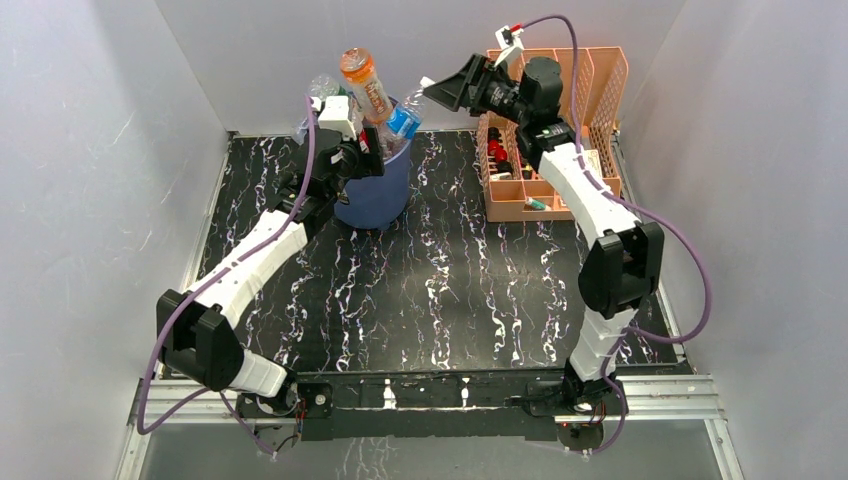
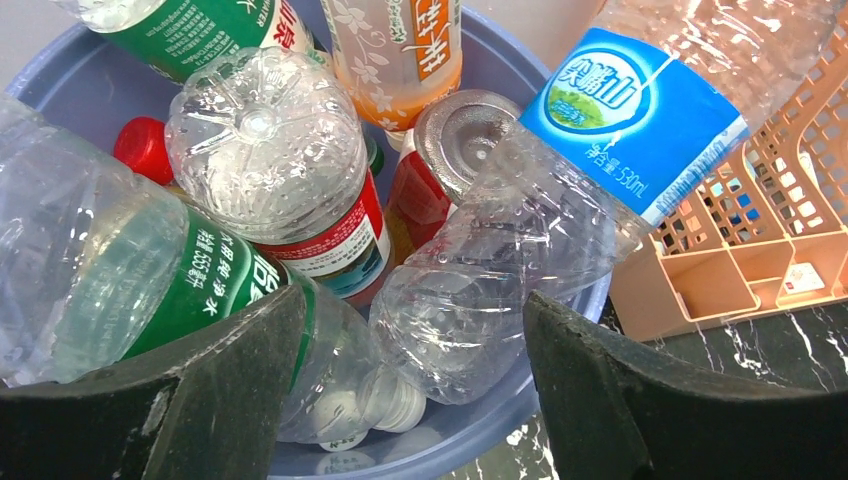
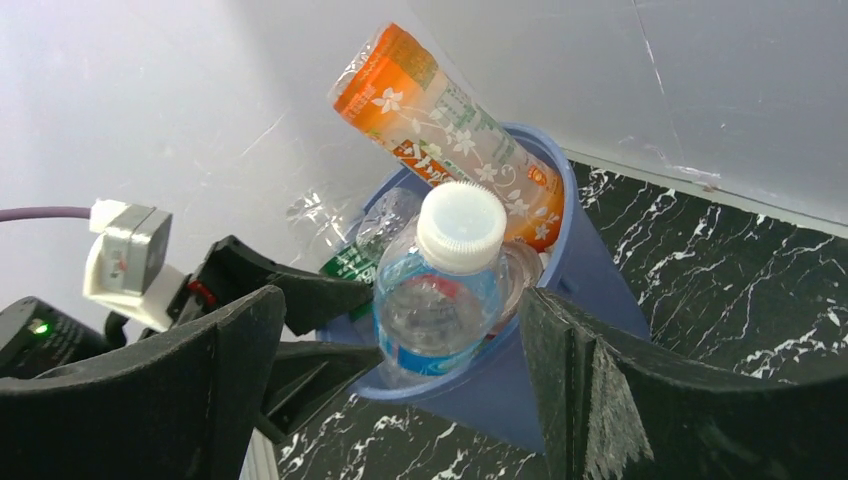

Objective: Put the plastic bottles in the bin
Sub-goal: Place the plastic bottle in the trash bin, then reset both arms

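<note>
Bin stands at the far left of the black marbled table, just beside the peach organizer; it is packed with plastic bottles up to and over the rim.

Orange bottle sticks tallest out of the bin, base up, tilted toward the back wall; blue-label bottle leans on the rim on the organizer side, white cap pointing out and up; green-label bottle lies against the near rim in the left wrist view, cap down; red-label bottle sits cap down beside it, ribbed clear base facing the camera; a red cap and a silver lid show between the bottles – whose they are, can't tell.

Left gripper hovers right at the bin's near-left rim, above the bottles; jaws spread, nothing pinched – bottles show in the gap but sit below the pads.

Right gripper hangs in the air between bin and organizer, pointed at the blue-label bottle's cap end; jaws spread wide, not touching the bottle; nothing held.

No bottle seen lying on the table outside the bin.
</note>
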Available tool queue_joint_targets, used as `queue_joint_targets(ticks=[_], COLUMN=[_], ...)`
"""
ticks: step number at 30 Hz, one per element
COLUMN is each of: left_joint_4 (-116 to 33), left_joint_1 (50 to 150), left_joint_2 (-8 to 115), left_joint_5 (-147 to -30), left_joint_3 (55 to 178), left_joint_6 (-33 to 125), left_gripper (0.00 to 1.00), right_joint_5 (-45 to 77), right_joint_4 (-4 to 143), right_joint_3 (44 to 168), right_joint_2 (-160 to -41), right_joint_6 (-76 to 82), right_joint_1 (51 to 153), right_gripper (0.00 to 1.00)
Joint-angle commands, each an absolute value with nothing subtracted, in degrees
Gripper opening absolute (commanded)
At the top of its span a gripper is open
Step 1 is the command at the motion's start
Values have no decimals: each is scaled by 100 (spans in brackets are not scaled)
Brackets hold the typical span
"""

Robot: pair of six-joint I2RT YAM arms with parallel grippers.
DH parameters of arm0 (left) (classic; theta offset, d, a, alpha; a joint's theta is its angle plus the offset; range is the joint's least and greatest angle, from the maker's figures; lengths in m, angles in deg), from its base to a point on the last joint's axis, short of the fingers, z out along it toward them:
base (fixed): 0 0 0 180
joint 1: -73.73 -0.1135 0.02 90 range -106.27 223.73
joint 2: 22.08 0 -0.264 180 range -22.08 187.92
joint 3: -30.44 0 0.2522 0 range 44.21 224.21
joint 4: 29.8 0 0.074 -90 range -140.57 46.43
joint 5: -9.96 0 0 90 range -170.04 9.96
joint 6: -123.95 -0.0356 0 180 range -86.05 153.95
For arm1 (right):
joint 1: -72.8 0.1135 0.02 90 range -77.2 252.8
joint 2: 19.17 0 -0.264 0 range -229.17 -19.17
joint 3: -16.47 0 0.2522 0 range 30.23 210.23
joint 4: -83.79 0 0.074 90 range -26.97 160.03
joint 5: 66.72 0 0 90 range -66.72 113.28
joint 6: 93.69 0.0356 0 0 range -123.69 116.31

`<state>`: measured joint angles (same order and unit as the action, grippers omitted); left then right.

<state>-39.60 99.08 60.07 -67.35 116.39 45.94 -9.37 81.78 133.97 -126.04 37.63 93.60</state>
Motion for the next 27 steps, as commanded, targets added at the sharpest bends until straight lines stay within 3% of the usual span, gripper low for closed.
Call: queue_joint_targets(ticks=[1,27], left_joint_4=[-4307,-4932], left_joint_1=[9896,9896], left_joint_2=[5711,4796], left_joint_5=[-6540,-6468], left_joint_3=[11720,12056], left_joint_6=[4548,4470], left_gripper=[81,98], right_joint_5=[-1071,-938], right_joint_4=[8276,7787], right_joint_3=[13017,11173], right_joint_2=[-11978,-10536], right_joint_6=[3870,3460], right_joint_1=[9293,8983], right_gripper=[98,98])
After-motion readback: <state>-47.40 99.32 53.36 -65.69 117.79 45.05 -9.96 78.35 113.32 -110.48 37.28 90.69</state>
